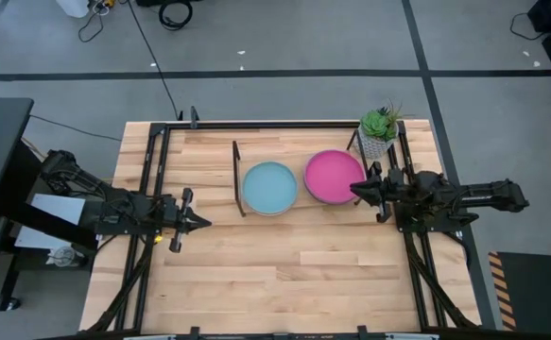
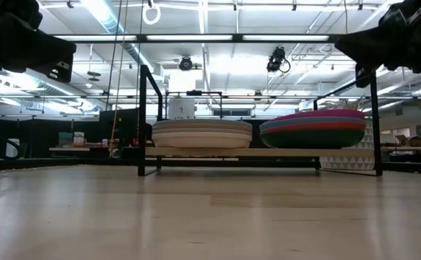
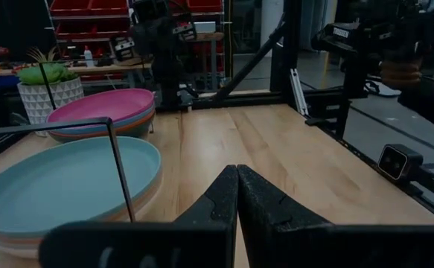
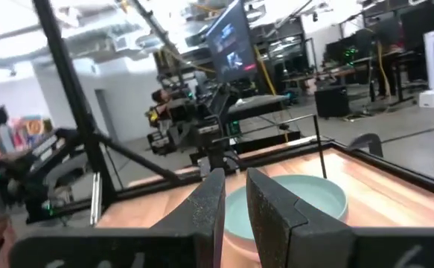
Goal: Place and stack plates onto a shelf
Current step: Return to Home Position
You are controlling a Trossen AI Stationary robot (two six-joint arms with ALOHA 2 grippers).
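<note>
From above, the light blue plate (image 1: 269, 187) and the magenta plate (image 1: 334, 176) top two stacks side by side on the shelf (image 1: 238, 179). The left gripper (image 1: 202, 224) hangs over the table (image 1: 284, 274), well apart from them. The right gripper (image 1: 354, 190) is just beside the magenta rim. In the left wrist view, its fingers (image 3: 217, 205) are pressed together, empty. The right wrist view shows a narrow gap between that gripper's fingers, seemingly holding nothing.

A: High view: even overhead light, tabletop (image 1: 284, 274) uniformly bright, shadows faint.

B: Low view: ceiling strip lights (image 2: 289, 37) blown out. Left wrist view is dim, with the left gripper (image 3: 237, 171) near black. Right wrist view: white glare off the ceiling.
</note>
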